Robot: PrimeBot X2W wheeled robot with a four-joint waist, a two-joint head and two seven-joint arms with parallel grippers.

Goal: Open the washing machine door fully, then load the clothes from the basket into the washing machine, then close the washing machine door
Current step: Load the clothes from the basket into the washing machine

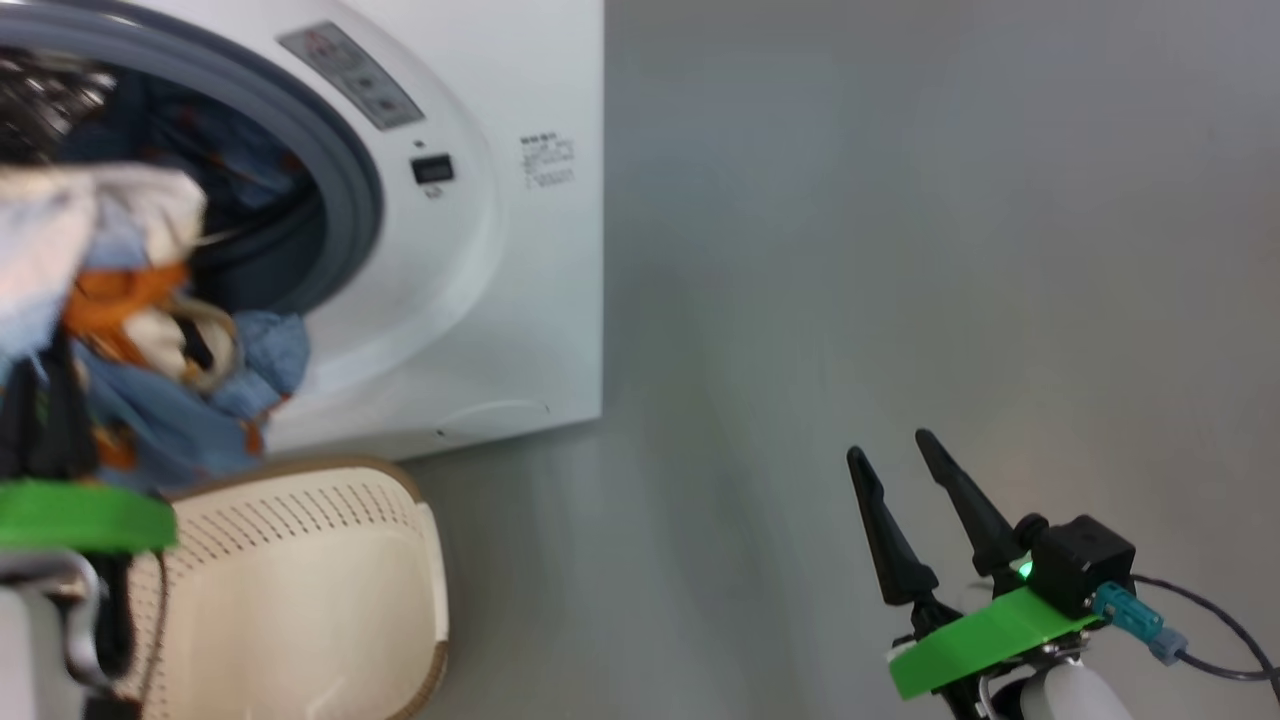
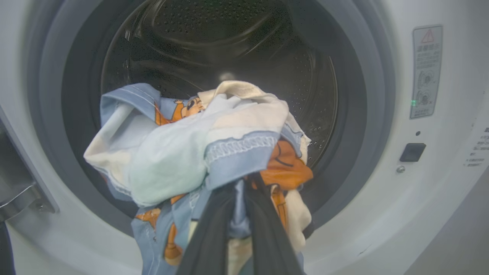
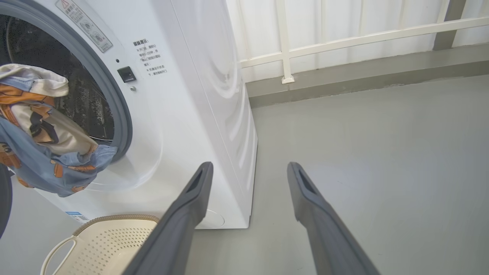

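Note:
The washing machine [image 1: 520, 250] stands with its round opening uncovered and its steel drum [image 2: 229, 46] in plain sight. My left gripper [image 2: 240, 185] is shut on a bundle of light-blue, white and orange clothes [image 2: 191, 152], held in front of the opening's lower half, above the basket. More blue fabric [image 1: 230, 160] lies inside the drum. The cream basket [image 1: 300, 580] sits on the floor below the opening; what shows of its inside is bare. The door stands open at the left, its edge and metal hinge [image 2: 17, 193] in view. My right gripper [image 1: 892, 447] hangs open over the floor, right of the machine.
Grey floor [image 3: 382, 152] spreads to the right of the machine. A white railing and panelled wall [image 3: 344, 38] run along the back. The machine's right side panel [image 3: 214, 95] is some way from my right gripper's left finger.

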